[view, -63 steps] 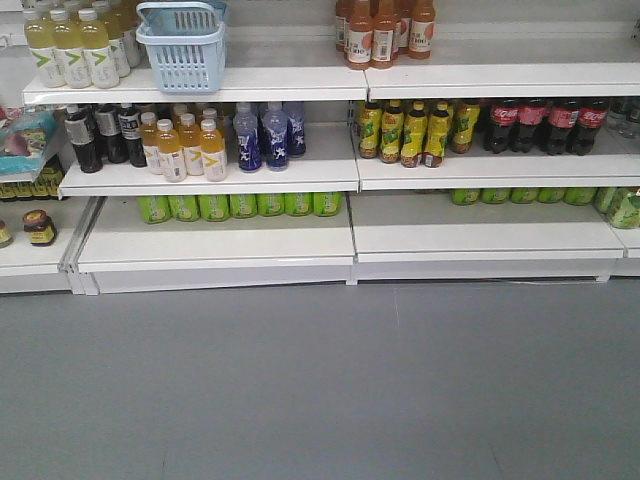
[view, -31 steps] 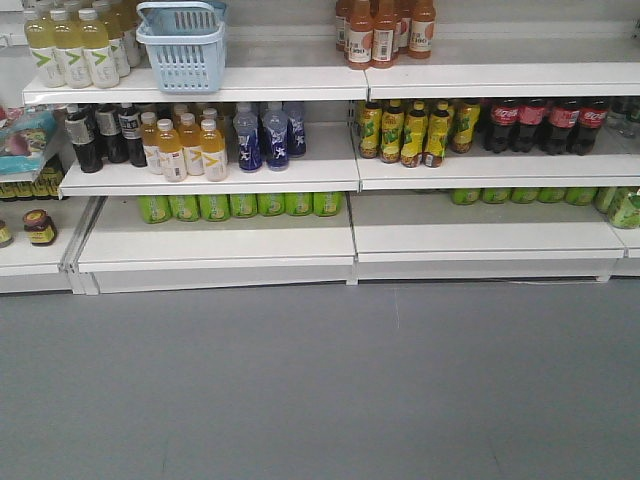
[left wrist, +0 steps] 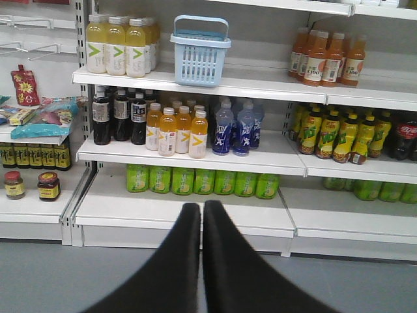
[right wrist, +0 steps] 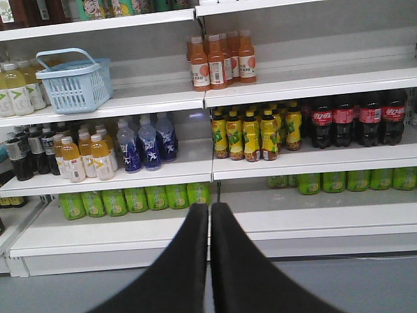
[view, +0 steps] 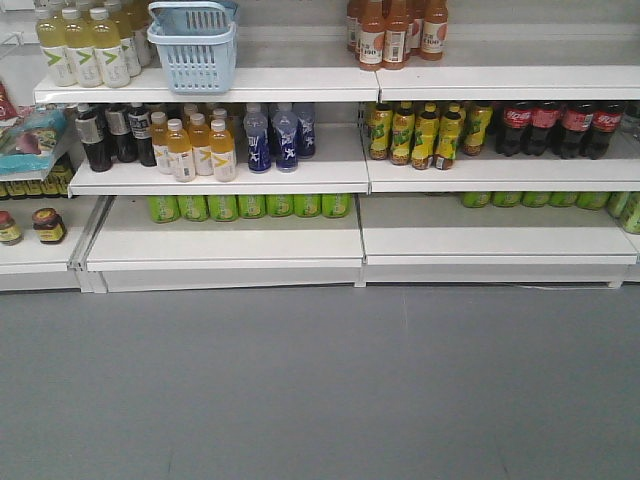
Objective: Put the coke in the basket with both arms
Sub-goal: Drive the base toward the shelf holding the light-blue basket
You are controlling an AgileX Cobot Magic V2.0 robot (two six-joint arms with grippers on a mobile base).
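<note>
Several coke bottles [view: 560,127] with red labels stand in a row on the middle shelf at the far right; they also show in the right wrist view [right wrist: 358,117], and one shows at the right edge of the left wrist view [left wrist: 406,137]. The light blue basket [view: 195,45] stands on the top shelf at the left, also in the left wrist view [left wrist: 201,52] and the right wrist view [right wrist: 75,81]. My left gripper [left wrist: 201,207] is shut and empty, well short of the shelves. My right gripper [right wrist: 209,208] is shut and empty, also back from the shelves.
White shelving [view: 230,165] runs across the back. Yellow-labelled tea bottles [view: 425,135] stand left of the coke. Orange juice bottles [view: 395,35] are on the top shelf, blue bottles [view: 278,137] and amber bottles [view: 195,150] on the middle, green bottles [view: 250,206] below. Grey floor [view: 320,390] lies in front.
The whole shelf scene has shifted slightly right and down in the front view, so the camera has moved a little left. No gripper shows in that view.
</note>
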